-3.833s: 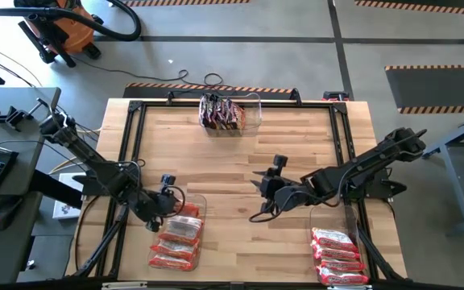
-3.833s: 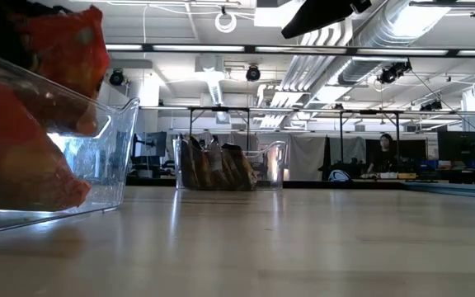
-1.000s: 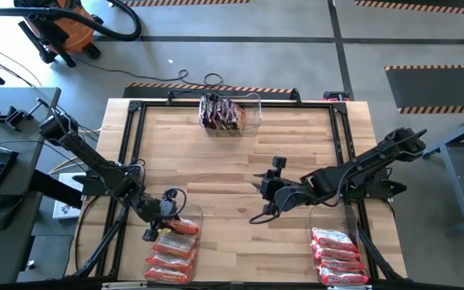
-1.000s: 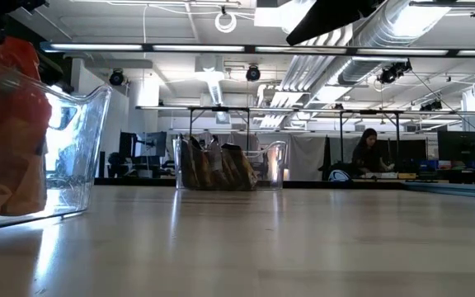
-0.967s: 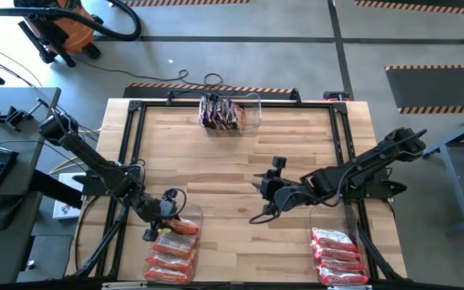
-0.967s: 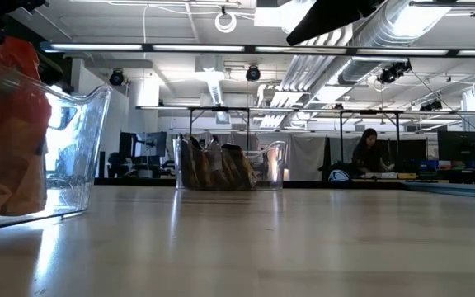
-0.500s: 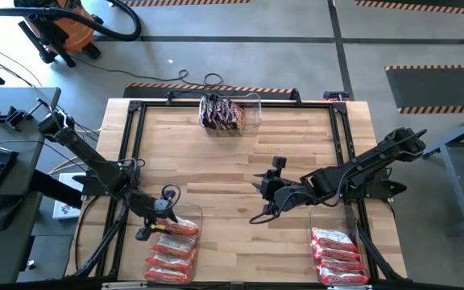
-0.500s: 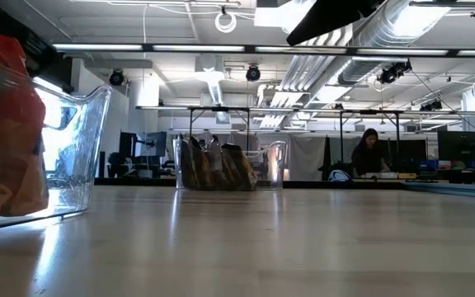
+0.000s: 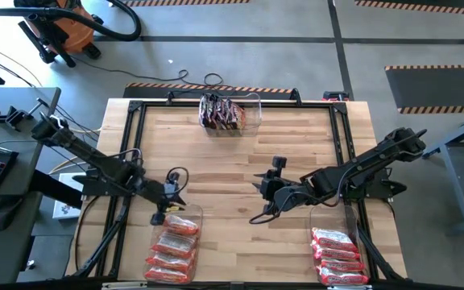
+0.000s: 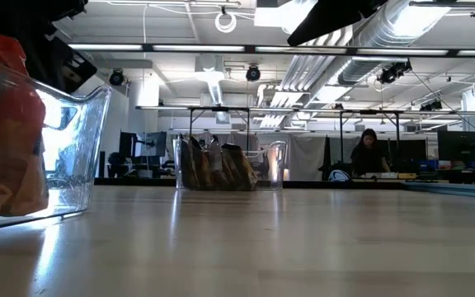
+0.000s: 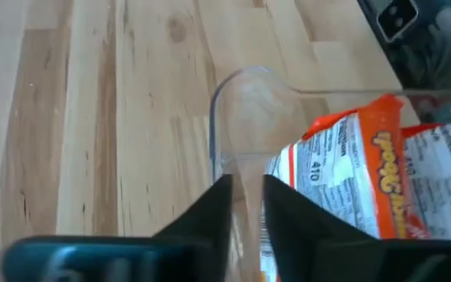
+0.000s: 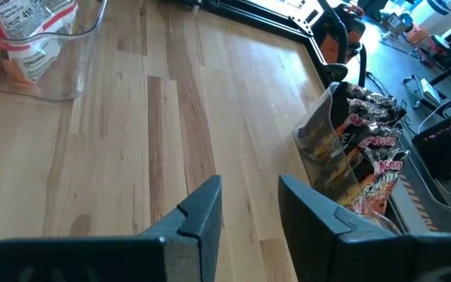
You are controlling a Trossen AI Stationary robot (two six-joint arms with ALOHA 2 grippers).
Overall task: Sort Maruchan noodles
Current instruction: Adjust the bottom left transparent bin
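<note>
Orange-red Maruchan noodles (image 9: 171, 246) lie stacked in a clear bin (image 9: 190, 216) at the table's near left. My left gripper (image 9: 164, 209) is at that bin's far left corner and is closing on its wall. Dark packets (image 9: 220, 113) stand in a second clear bin (image 9: 254, 111) at the far middle. Pinkish red-and-white packets (image 9: 337, 254) fill a third bin (image 9: 329, 219) at the near right. My right gripper (image 9: 258, 196) hovers open over the bare middle of the table, with nothing between its fingers (image 12: 202, 211). My left gripper has the clear bin's rounded far corner wall (image 11: 247, 184) between its two fingers (image 11: 218, 211), one finger inside the bin and one outside. The fingers slant down from the far left. The bin stands flat on the table, an orange packet (image 11: 351, 172) just inside the corner.
A black frame (image 9: 131, 153) runs round the wooden tabletop. The wide stretch between the three bins is bare wood (image 9: 232, 161). Beyond the table a person (image 10: 368, 153) sits at a desk far off in the room.
My left gripper has barely moved, dipping slightly, and still sits at the bin's far corner. The bin and its packets stay where they were. My right arm has kept still.
</note>
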